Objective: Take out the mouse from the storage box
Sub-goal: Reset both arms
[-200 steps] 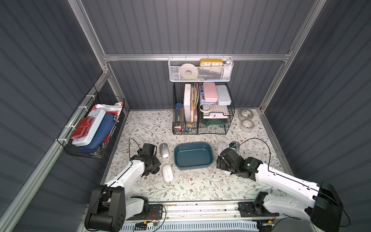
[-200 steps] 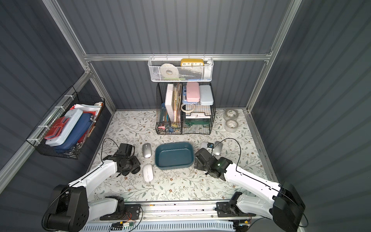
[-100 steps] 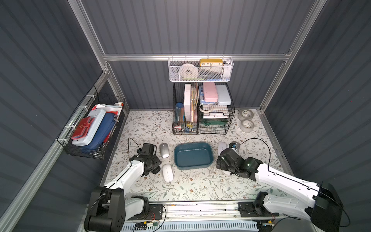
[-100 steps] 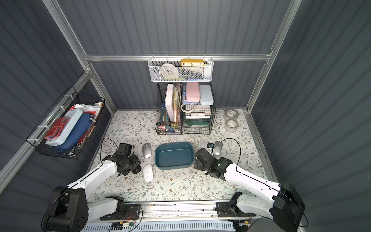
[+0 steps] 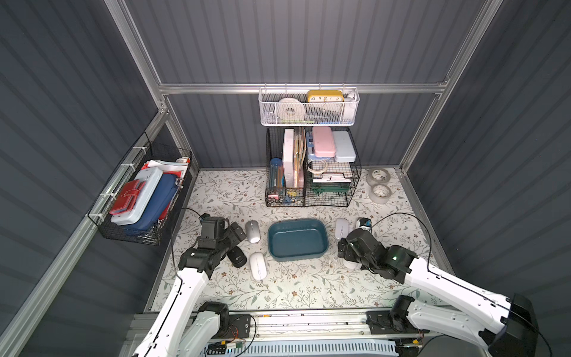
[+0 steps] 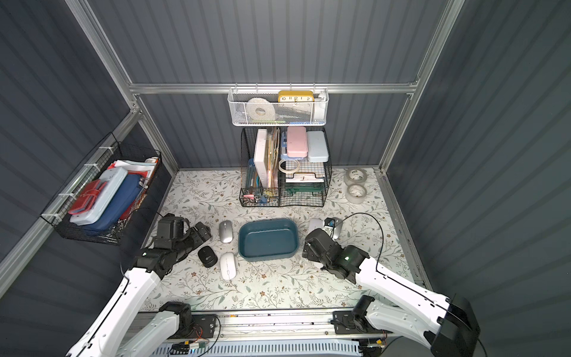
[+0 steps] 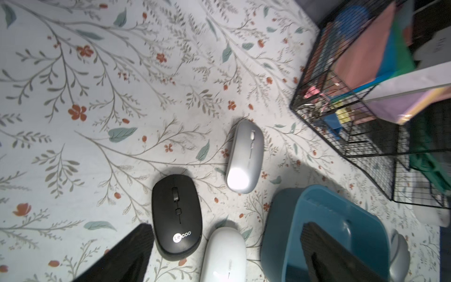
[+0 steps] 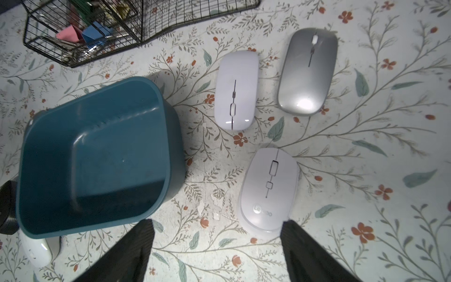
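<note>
The teal storage box (image 5: 297, 238) sat in the middle of the floral table (image 5: 296, 287) with 0 mice in it, its floor bare. All 6 mice lay on the table outside it, 3 on each side.

To the robot's left were the left silver mouse (image 7: 245, 156), the black Lecoo mouse (image 7: 177, 214) and the left white mouse (image 7: 225, 254). To its right were the slim white mouse (image 8: 235, 90), the right silver mouse (image 8: 307, 70) and the white Lecoo mouse (image 8: 268, 190).

The left gripper (image 7: 227, 229) hung over its 3 mice with the jaws spread wide and gripping nothing. The black Lecoo mouse lay just beside 1 finger.

The right gripper (image 8: 216, 227) also had its jaws apart and empty, with the near end of the white Lecoo mouse just beside 1 finger.

2 tape rolls (image 5: 380, 193) lay near the table's back right corner.
</note>
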